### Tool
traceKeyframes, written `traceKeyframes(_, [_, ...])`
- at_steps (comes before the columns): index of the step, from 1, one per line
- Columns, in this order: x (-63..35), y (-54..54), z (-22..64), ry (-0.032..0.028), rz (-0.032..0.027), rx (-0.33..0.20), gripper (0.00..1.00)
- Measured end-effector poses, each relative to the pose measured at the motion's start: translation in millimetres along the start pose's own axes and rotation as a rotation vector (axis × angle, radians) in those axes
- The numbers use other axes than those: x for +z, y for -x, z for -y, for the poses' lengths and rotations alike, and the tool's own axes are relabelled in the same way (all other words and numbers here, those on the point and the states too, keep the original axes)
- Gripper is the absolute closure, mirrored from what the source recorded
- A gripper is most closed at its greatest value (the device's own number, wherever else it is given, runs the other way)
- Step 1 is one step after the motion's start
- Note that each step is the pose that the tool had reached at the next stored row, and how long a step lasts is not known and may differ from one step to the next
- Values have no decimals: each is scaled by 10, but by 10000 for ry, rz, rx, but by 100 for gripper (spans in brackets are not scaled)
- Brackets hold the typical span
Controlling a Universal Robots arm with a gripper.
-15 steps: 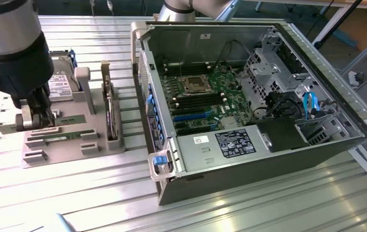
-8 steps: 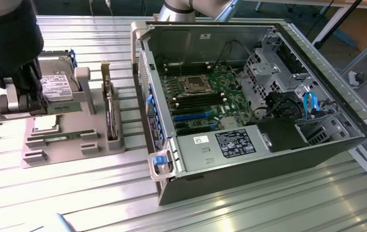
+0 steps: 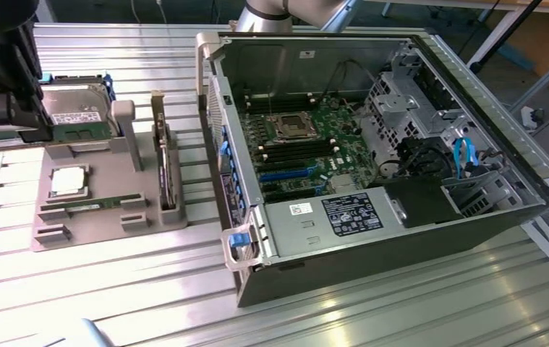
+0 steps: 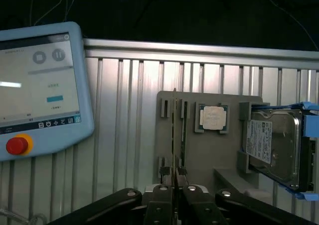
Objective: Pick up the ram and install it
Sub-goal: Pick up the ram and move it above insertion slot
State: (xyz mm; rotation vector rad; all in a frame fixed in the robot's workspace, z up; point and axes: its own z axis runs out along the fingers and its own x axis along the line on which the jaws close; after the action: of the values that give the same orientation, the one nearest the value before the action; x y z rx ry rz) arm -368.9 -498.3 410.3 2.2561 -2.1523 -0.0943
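Ram [image 4: 174, 130] clamped edge-on in the nearly closed claw [image 4: 174, 180]; computer case [image 3: 303, 54] at three o'clock, exterior view. Advise holding it square, untwisted.

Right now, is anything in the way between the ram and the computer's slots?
The gripper holds the ram. The upright card and the case wall stand lower down, not in its way. The case is open on top; nothing covers the slots.

A holder tray [image 3: 91, 233] is lying at nine o'clock of the computer case [image 3: 351, 260] (exterior view). On it, a hard drive [image 3: 74, 108] is sitting at twelve o'clock of the processor chip [image 3: 69, 181], a ram stick [image 3: 91, 204] at six, an expansion card [image 3: 165, 163] at three.
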Motion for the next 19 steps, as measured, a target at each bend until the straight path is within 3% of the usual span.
traceKeyframes(2, [-56, 2, -3, 2, -1, 0, 87])
traceKeyframes(9, [-59, 1, 10, 4, -3, -1, 87])
traceKeyframes(19, [-51, -25, 548, 1, 1, 3, 87])
